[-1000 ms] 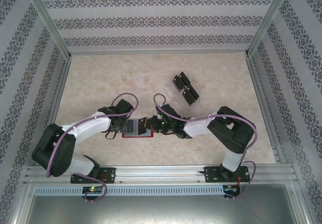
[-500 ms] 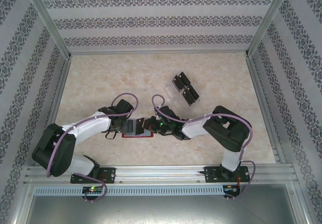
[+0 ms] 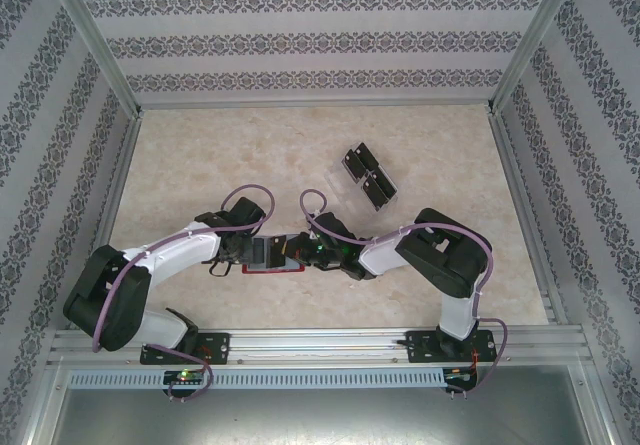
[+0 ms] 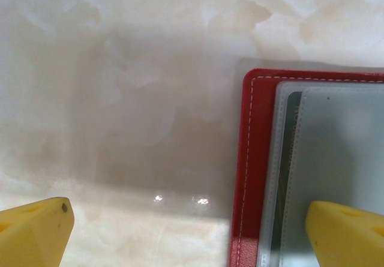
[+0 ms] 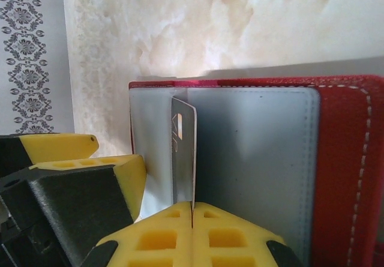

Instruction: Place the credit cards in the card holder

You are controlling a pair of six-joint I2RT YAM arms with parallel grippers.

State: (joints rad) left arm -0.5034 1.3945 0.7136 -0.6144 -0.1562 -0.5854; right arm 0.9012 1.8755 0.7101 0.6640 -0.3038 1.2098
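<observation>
The right gripper [image 5: 192,212] pinches one credit card [image 5: 183,153] edge-on over the open card holder [image 5: 347,159], the card's lower edge hidden in the grip. The left gripper [image 4: 189,231] gapes wide astride the card holder's edge. The other cards [image 3: 368,176], well beyond it, blur together.

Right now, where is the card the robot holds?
In the right wrist view, the credit card is pinched in the right end effector, over the open card holder.

Left arm [image 3: 165,250] and right arm [image 3: 385,253]: white shells, black joints, looping purple cables [image 3: 246,188]; right end effector [image 5: 192,210] fingers [image 5: 156,237] yellow, square-recessed.
</observation>
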